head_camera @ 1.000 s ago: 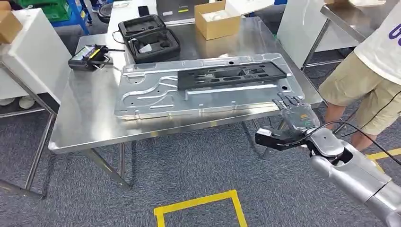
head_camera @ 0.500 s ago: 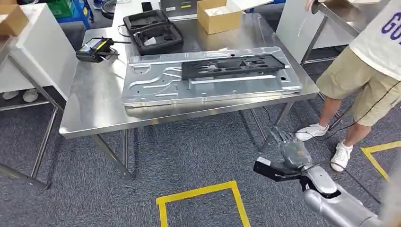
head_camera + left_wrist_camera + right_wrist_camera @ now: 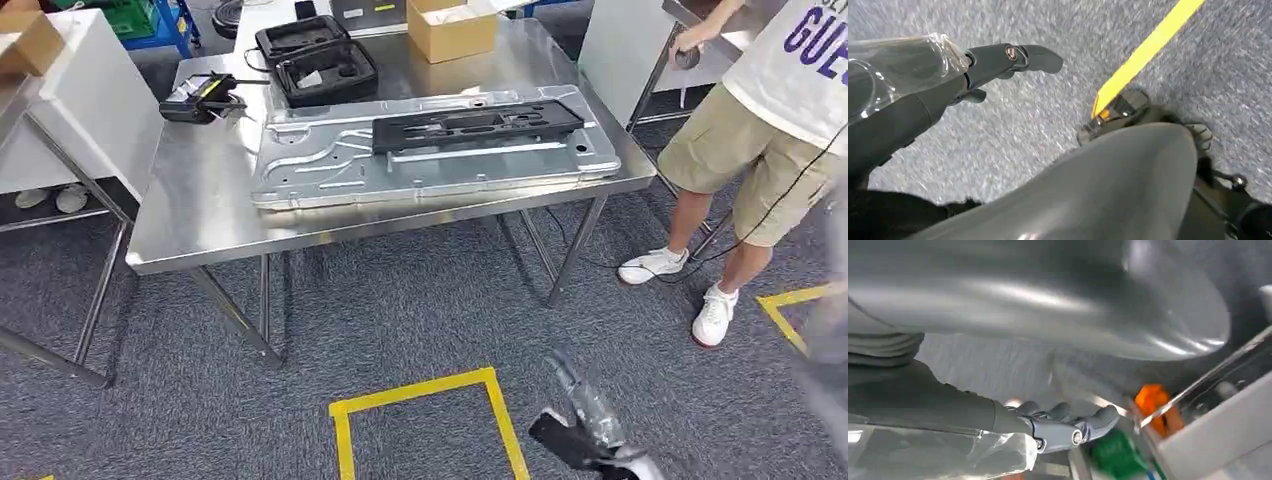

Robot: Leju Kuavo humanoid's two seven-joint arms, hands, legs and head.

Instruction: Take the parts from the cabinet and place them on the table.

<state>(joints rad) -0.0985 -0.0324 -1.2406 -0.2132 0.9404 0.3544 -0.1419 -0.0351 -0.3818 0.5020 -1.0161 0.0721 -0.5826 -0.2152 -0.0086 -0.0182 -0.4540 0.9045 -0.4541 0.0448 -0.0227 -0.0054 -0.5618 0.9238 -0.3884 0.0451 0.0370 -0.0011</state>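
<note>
My right hand hangs low over the grey carpet, blurry, fingers straight and holding nothing. My left hand is wrapped in clear crinkly plastic; its dark fingers stick out over the carpet, apart and empty. The big flat silver metal sheet lies on the shiny steel table, along its near edge. A long black plastic part full of holes lies on the sheet, toward the table's right edge. A person stands right of the table, cut off above the chest.
</note>
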